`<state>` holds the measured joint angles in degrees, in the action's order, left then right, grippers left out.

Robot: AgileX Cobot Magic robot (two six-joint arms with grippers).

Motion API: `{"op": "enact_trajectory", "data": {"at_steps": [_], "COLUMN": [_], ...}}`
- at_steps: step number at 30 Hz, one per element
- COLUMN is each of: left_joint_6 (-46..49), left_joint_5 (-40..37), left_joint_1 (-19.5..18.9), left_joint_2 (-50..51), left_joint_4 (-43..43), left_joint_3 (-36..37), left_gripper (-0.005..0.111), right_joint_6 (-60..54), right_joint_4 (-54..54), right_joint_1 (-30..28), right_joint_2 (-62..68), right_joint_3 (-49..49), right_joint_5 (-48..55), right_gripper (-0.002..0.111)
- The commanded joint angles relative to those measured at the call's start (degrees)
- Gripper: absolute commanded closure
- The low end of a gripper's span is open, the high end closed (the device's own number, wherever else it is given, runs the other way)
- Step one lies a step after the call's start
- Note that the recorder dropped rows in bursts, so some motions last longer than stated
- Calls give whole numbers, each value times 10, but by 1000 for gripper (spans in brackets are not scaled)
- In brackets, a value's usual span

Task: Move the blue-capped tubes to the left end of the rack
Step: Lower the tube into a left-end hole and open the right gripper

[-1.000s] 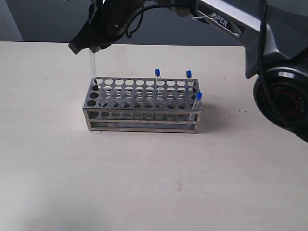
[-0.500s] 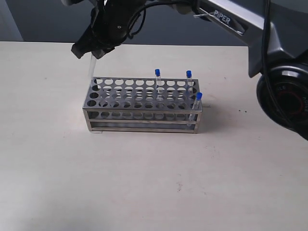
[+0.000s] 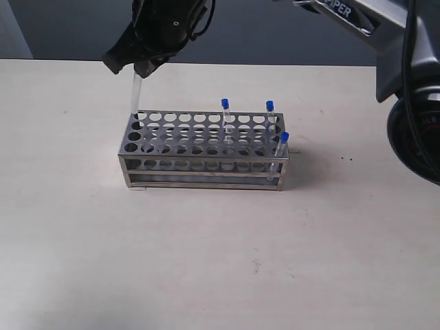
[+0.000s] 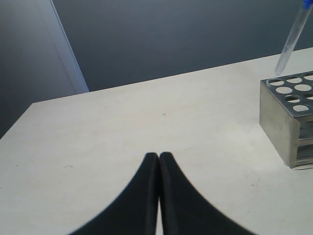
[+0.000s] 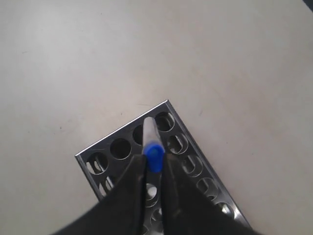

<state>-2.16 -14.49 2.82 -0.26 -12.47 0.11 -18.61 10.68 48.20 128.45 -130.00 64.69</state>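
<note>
Clear blue-capped tube (image 3: pixel 135 95), pinched in right claw (image 3: pixel 139 69): lately tilted, now upright just above far-left hole of silver perforated metal rack (image 3: pixel 206 159); insertion pending; left claw (image 4: pixel 159 159) closed, empty.

Left rack (image 3: pixel 206 159) holes free; three tubes (image 3: pixel 225 104) rightward

The right pincer (image 5: pixel 154 166) was black. The tube (image 3: pixel 135 93) between its fingers was clear, with a bright blue cap (image 5: pixel 153 155). Just below the pincer, the rack (image 3: pixel 203 159) was shiny silver, with rows of round holes all over its top. Well away from the pincer, the other tubes (image 3: pixel 225 115) were clear with blue caps too. The table (image 3: pixel 206 261) was pale cream. The left pincer (image 4: pixel 159 157) was black.
</note>
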Motion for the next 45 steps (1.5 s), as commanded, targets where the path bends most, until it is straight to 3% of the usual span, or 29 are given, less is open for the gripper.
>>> {"op": "enact_trajectory", "data": {"at_steps": [1,12,45], "left_joint_6": [-2,-2,-2], "left_joint_5": [7,7,7], "left_joint_1": [3,3,3], "left_joint_2": [3,3,3], "left_joint_4": [-2,-2,-2], "left_joint_3": [-1,-1,-1], "left_gripper": [106,106,106], "right_joint_6": [-2,-2,-2], "right_joint_4": [-3,-31,42], "right_joint_1": [-1,-1,-1], "right_joint_2": [5,23,78], "right_joint_3": [0,0,0], "right_joint_5": [-2,-12,-77], "right_gripper": [109,109,109]}}
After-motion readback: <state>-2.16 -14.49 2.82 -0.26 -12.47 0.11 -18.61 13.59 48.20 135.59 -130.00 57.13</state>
